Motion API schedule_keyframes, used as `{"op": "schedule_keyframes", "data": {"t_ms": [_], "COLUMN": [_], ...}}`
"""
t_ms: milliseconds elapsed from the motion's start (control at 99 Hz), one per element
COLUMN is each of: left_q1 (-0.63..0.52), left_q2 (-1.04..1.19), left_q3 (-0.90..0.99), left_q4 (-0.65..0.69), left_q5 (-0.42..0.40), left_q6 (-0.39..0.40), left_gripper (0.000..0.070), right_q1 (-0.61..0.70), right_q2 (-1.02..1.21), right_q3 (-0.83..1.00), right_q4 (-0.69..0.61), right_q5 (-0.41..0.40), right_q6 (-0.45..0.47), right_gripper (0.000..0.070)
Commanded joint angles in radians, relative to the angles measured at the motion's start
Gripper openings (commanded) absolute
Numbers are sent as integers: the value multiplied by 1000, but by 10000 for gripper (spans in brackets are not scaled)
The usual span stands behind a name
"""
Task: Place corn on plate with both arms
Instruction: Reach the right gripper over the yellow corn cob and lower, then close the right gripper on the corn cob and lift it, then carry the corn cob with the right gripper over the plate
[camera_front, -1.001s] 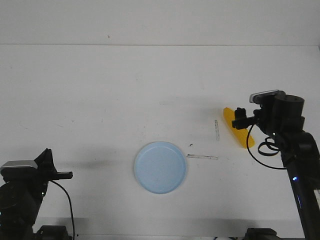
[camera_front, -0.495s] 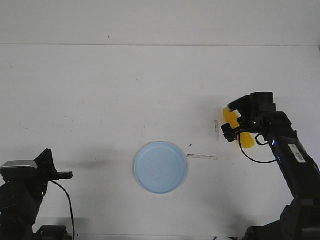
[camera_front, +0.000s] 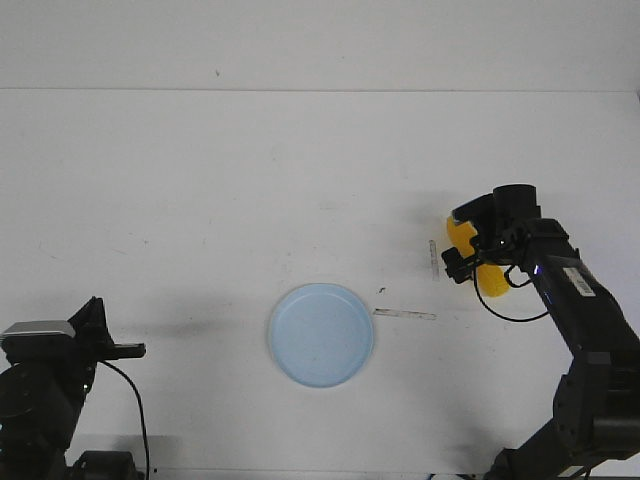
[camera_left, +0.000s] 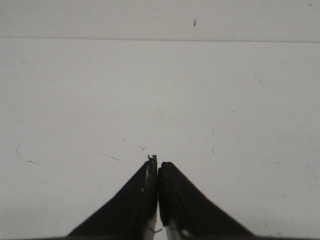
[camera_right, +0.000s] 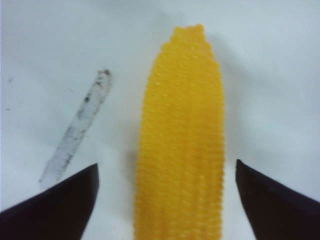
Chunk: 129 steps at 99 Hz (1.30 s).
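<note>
— Corn (camera_front: 489, 278) first: where does it lie?
— It lies on the white table (camera_front: 250, 180), at about 2 o'clock from the plate (camera_front: 321, 334) and well apart from it. In the front view the right arm's wrist covers its middle, so only yellow parts show on each side.
— And the right gripper (camera_right: 165, 200)?
— It hangs directly over the cob. In the right wrist view its two black fingers (camera_right: 55, 205) stand wide apart, one on each side of the corn, with white table showing between each finger and the cob. So it is released, not grasping.
— Anything else beside the cob?
— A strip of clear tape (camera_right: 75, 131) on the table, just beside it.
— The left gripper (camera_left: 158, 172)?
— At about 9 o'clock from the plate, well apart. Its fingers are pressed together, with nothing between them.
— The plate?
— Pale blue, with nothing on it.
</note>
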Motion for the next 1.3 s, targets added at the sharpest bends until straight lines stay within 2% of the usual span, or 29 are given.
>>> {"op": "schedule_keyframes", "data": {"t_ms": [0, 81, 212, 627, 940, 1031, 1294], "left_q1": [-1, -1, -1, -1, 0, 0, -1], "left_q2": [2, 2, 2, 2, 2, 2, 2], "left_q3": [8, 8, 8, 8, 8, 8, 8], "left_q4": [12, 12, 12, 12, 12, 12, 12], "left_q5": [2, 2, 2, 2, 2, 2, 2], "left_q6": [-10, -10, -10, -9, -8, 7, 11], "left_gripper": [0, 0, 0, 0, 0, 0, 0], "right_q1": [-10, -22, -41, -39, 16, 59, 269], "right_q2": [23, 23, 23, -75, -325, -408, -547], "right_q3": [17, 17, 17, 38, 71, 71, 71], "right_q4": [6, -2, -10, -4, -12, -17, -19], "right_q5": [0, 0, -3, -3, -4, -19, -132], "right_q6": [-8, -7, 5, 42, 201, 290, 541], "right_gripper": [438, 331, 256, 251, 252, 251, 251]}}
